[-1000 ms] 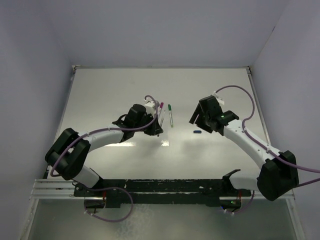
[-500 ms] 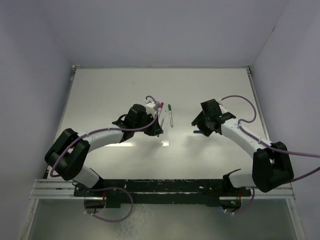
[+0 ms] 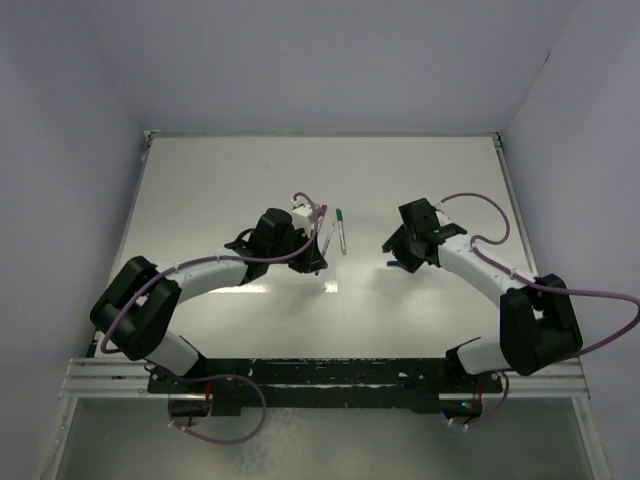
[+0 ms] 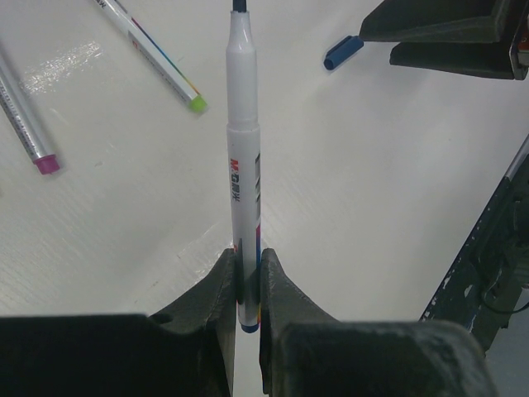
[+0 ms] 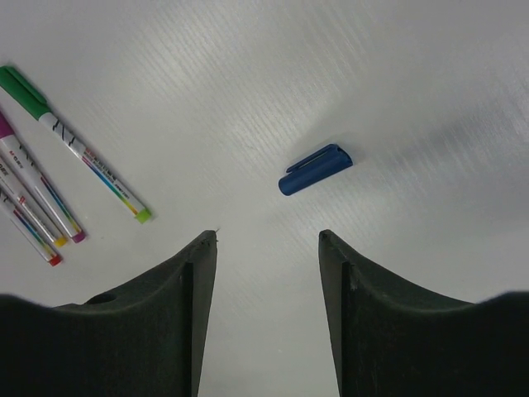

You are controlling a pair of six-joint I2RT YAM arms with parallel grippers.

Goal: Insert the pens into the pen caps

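Observation:
My left gripper (image 4: 246, 256) is shut on a white pen (image 4: 244, 157) with a blue end band. The pen points away from the wrist, and its dark tip reaches the frame's top edge. In the top view the left gripper (image 3: 312, 260) sits near the table's middle. The dark blue cap (image 5: 315, 169) lies on the table just ahead of my right gripper (image 5: 268, 240), which is open and empty. In the top view the cap (image 3: 393, 264) is at the right gripper (image 3: 395, 250). The cap also shows in the left wrist view (image 4: 342, 51).
Capped pens lie side by side beyond the left gripper: a green one (image 3: 341, 230) and a purple one (image 3: 322, 220). The right wrist view shows the green one (image 5: 78, 149) with purple, yellow and red ones at the left edge. Walls enclose the white table (image 3: 220, 180).
My right arm has swung its wrist in and down, bringing the open gripper closer over the blue cap. The left arm and its pen have not moved.

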